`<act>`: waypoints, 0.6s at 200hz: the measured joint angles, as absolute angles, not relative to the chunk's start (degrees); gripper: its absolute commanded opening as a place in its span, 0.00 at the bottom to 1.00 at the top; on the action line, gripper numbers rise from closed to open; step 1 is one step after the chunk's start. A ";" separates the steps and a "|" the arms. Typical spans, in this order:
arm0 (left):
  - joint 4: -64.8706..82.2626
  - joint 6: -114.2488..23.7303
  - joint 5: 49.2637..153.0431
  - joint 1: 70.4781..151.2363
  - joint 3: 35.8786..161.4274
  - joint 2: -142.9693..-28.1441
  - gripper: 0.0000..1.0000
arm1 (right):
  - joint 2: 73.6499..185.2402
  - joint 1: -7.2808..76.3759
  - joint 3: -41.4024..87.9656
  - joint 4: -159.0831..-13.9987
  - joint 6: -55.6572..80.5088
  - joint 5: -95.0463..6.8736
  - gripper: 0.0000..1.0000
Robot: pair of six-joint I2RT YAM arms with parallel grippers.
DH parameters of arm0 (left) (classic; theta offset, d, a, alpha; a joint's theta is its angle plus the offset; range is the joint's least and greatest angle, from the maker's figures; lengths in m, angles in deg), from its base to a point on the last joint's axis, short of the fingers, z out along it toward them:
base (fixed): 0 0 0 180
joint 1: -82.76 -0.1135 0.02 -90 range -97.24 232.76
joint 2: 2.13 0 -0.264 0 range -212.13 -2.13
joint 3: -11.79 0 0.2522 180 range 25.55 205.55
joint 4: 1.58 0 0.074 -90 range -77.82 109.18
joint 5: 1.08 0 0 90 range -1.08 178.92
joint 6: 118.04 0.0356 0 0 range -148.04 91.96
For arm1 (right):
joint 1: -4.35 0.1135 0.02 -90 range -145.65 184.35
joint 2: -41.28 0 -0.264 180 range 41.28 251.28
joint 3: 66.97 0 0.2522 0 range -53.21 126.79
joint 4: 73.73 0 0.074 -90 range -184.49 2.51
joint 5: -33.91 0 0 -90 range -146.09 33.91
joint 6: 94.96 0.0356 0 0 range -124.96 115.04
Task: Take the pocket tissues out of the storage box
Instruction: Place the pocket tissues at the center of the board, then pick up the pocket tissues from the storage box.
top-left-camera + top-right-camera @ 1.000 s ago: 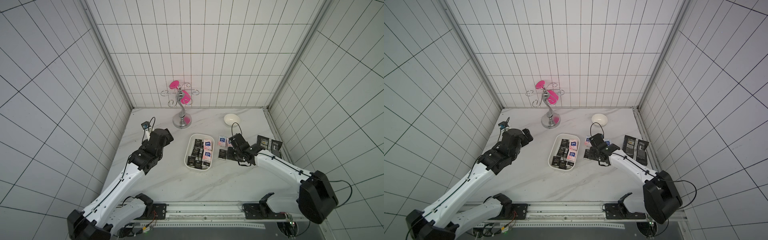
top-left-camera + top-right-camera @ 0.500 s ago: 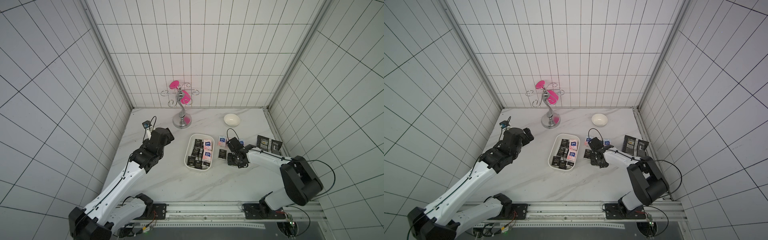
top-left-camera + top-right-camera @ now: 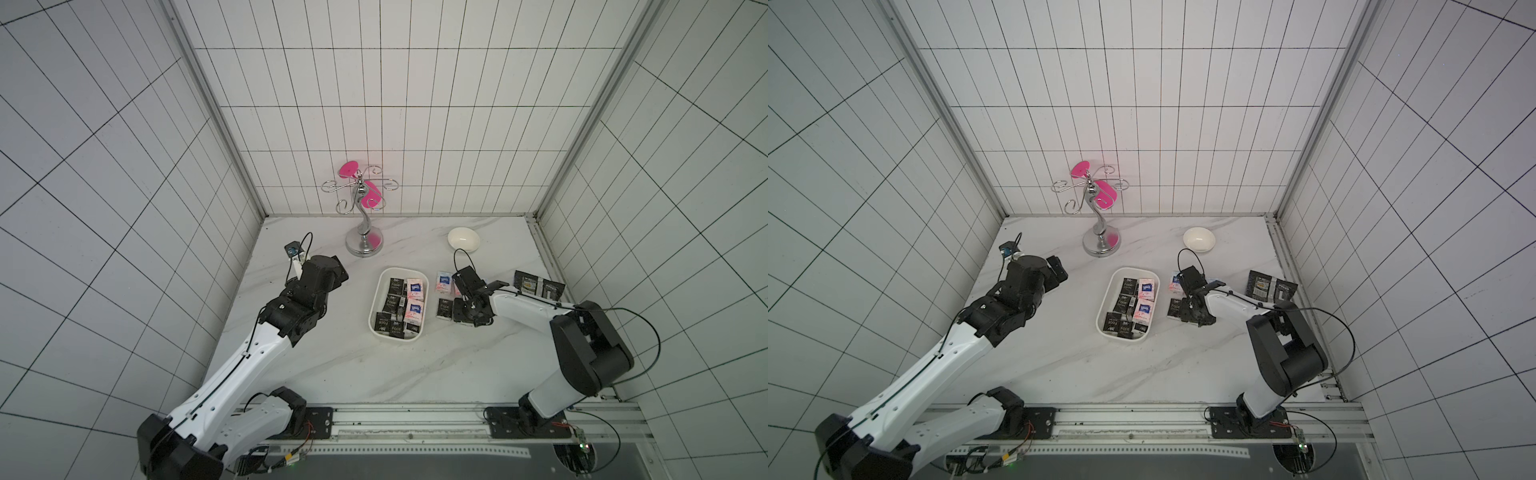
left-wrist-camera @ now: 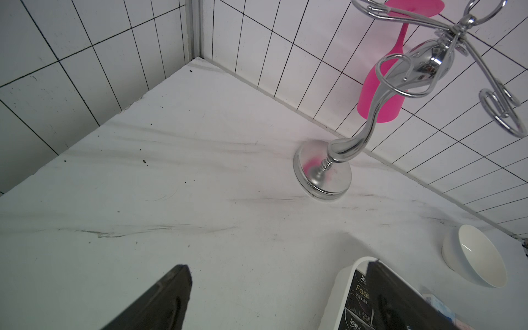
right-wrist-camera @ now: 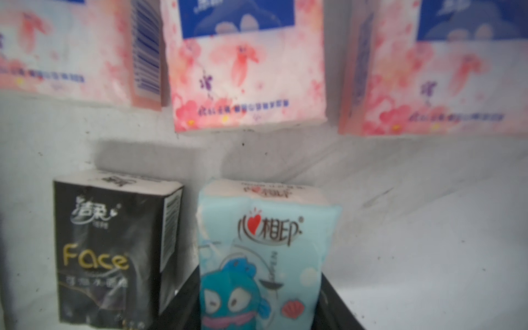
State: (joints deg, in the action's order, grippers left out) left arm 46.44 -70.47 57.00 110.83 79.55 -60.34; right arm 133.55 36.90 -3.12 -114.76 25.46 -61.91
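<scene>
Roughly nine pocket tissues (image 3: 398, 309) in storage box (image 3: 375, 305), middle of table (image 3: 332, 365) | five lie outside, toward right edge: teal pack (image 5: 265, 257), black pack (image 5: 114, 251), three pink packs (image 5: 248, 71) | right gripper (image 5: 258, 281) fingers (image 5: 187, 308) flank teal pack; pinching or slack, cannot tell | left gripper (image 4: 277, 267) spread wide, hovering toward left edge

In a top view, the left arm (image 3: 249, 353) extends from lower left toward centre, the left gripper (image 3: 337, 277) with jaws apart, while the right gripper (image 3: 462, 315) points downward right of centre.
</scene>
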 measured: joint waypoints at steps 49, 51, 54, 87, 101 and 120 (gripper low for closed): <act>46.44 -70.47 56.94 110.83 79.55 -60.30 0.98 | 134.14 36.55 -2.80 -114.82 24.30 -61.25 0.58; 46.46 -70.47 56.94 110.86 79.55 -60.30 0.99 | 134.14 36.55 -2.80 -114.85 24.27 -61.28 0.58; 46.46 -70.47 56.94 110.83 79.55 -60.28 0.99 | 134.16 36.55 -2.80 -114.85 24.19 -61.28 0.58; 46.48 -70.47 56.83 110.86 79.55 -60.28 0.99 | 133.92 36.55 -2.29 -116.00 24.08 -61.30 0.60; 46.48 -70.47 56.83 110.83 79.55 -60.28 0.98 | 133.20 36.55 -1.48 -117.08 23.93 -61.36 0.60; 46.50 -70.47 56.83 110.86 79.70 -60.28 0.98 | 131.39 36.55 0.20 -118.71 23.68 -61.47 0.61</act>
